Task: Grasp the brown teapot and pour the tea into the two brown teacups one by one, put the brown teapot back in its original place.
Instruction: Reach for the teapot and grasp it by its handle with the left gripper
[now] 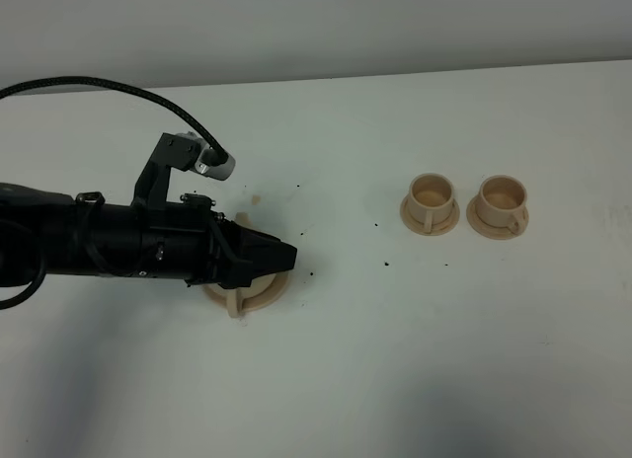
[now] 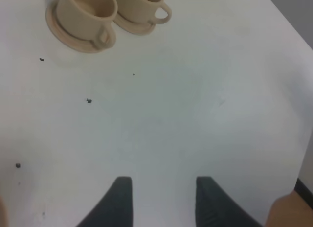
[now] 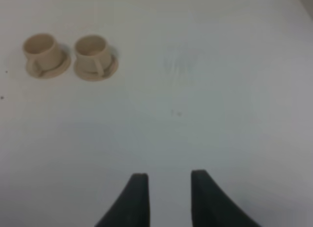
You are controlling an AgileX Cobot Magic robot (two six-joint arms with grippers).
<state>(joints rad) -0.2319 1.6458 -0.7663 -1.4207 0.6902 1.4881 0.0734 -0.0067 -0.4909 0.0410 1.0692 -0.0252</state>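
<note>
My left gripper [image 2: 164, 180] is wide open and holds nothing. The teapot [image 1: 235, 305] sits right under it, mostly hidden. My right gripper [image 3: 168, 175] is open and empty too. The cups [image 1: 432, 201] stand well ahead of both.

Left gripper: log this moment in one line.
left gripper open, empty | over pale tan round-bellied teapot, not gripping | two small tan cylindrical teacups side by side, untouched | right gripper open, empty

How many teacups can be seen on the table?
2. One teacup stands right of the middle of the table; the other teacup stands beside it, further right. The left arm covers part of the table, so another might be hidden.
</note>
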